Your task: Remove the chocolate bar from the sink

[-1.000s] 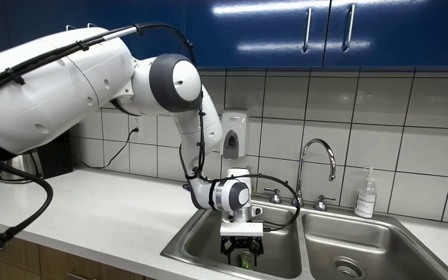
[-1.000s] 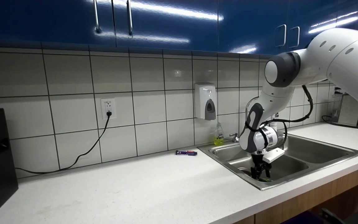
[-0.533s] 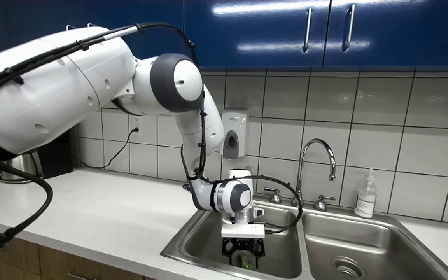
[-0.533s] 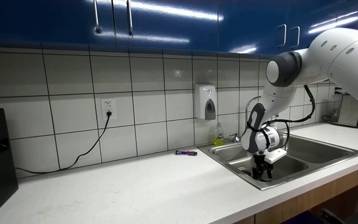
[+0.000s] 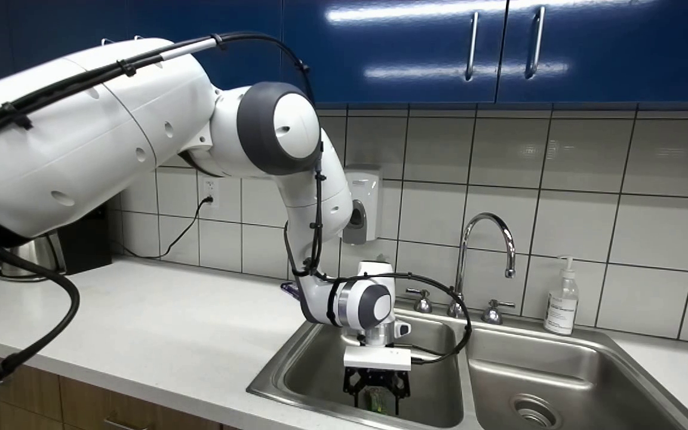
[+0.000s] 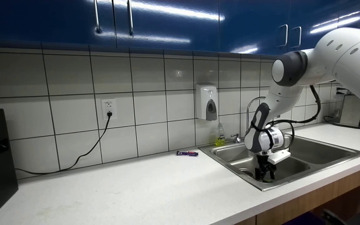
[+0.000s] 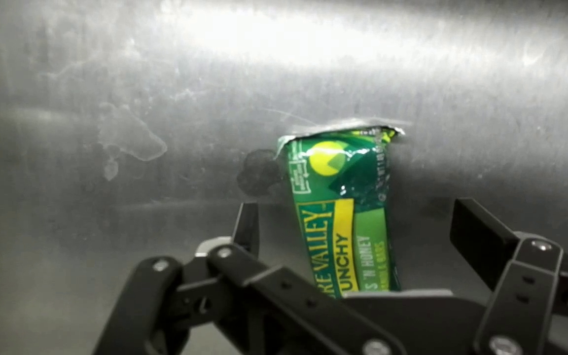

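Wrist view: "RE VALLEY", "UNCHY" and "S 'N HONEY" can be read on the green-wrapped granola bar (image 7: 345, 212) (word beginnings hidden, smaller print blurred). Print on pump bottle (image 5: 561, 309) seen, too small to be deciphered.

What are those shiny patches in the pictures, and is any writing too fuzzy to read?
In both exterior views, long white glare streaks cross the blue cabinets; in the wrist view, a bright shine whitens part of the sink; there too, large letters on the green-wrapped bar are readable, but small print by its upper right edge is too soft.
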Robot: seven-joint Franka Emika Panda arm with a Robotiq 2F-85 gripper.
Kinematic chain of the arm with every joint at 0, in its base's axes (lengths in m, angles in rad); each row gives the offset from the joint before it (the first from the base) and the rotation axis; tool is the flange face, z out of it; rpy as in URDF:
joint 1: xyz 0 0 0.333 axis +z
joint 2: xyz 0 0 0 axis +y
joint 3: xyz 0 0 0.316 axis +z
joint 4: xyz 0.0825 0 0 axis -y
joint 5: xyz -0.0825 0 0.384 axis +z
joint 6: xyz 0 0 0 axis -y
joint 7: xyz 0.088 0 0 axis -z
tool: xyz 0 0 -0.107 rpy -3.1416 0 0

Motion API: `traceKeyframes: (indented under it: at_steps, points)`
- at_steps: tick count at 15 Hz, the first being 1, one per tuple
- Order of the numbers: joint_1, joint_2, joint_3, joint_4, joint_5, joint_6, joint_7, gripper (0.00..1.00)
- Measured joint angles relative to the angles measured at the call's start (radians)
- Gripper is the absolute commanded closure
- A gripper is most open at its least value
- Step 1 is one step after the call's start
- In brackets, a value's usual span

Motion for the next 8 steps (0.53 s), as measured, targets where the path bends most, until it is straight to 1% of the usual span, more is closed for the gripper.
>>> traceKeyframes:
  at_steps: [3, 4, 5, 7, 8]
  points:
    - [-0.003, 0.000, 0.004, 0.003, 0.000, 0.000, -0.001, 0.00]
    - [-0.004, 0.000, 0.006, 0.004, 0.000, 0.000, -0.001, 0.03]
    - [-0.004, 0.000, 0.008, 0.006, 0.000, 0.000, -0.001, 0.26]
    - [-0.004, 0.000, 0.011, 0.008, 0.001, 0.000, -0.001, 0.31]
    - [-0.004, 0.000, 0.012, 0.009, 0.002, 0.000, -0.001, 0.40]
